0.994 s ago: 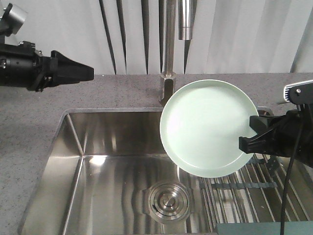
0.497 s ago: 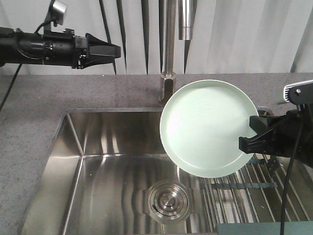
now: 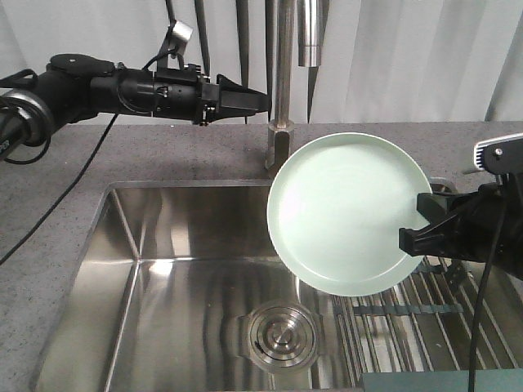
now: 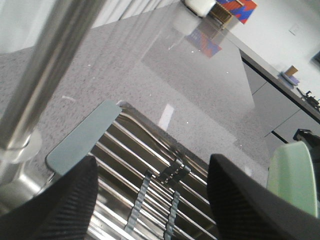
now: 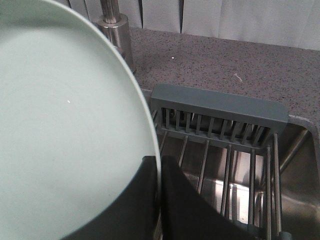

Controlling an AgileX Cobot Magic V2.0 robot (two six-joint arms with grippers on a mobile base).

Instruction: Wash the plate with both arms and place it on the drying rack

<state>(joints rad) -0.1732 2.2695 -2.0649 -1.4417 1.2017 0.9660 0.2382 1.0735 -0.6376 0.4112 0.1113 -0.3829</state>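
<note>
The mint-green plate [image 3: 347, 212] hangs tilted over the sink [image 3: 163, 237], under the faucet spout [image 3: 311, 37], likely so water would sheet off into it. The right pincer [image 3: 413, 235] is clamped on its rim at 4 o'clock. The left pincer [image 3: 260, 102], jaws wide, hovers at the plate's 10 o'clock beside the faucet column [image 3: 283, 82], probably to work it. The drying rack [image 3: 425, 314] lies at 5 o'clock.

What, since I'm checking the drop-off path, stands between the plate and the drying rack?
Nothing visible. The plate, clamped at its edge by the right gripper, hangs tilted over the drying rack, whose visible rods lie bare.
</note>
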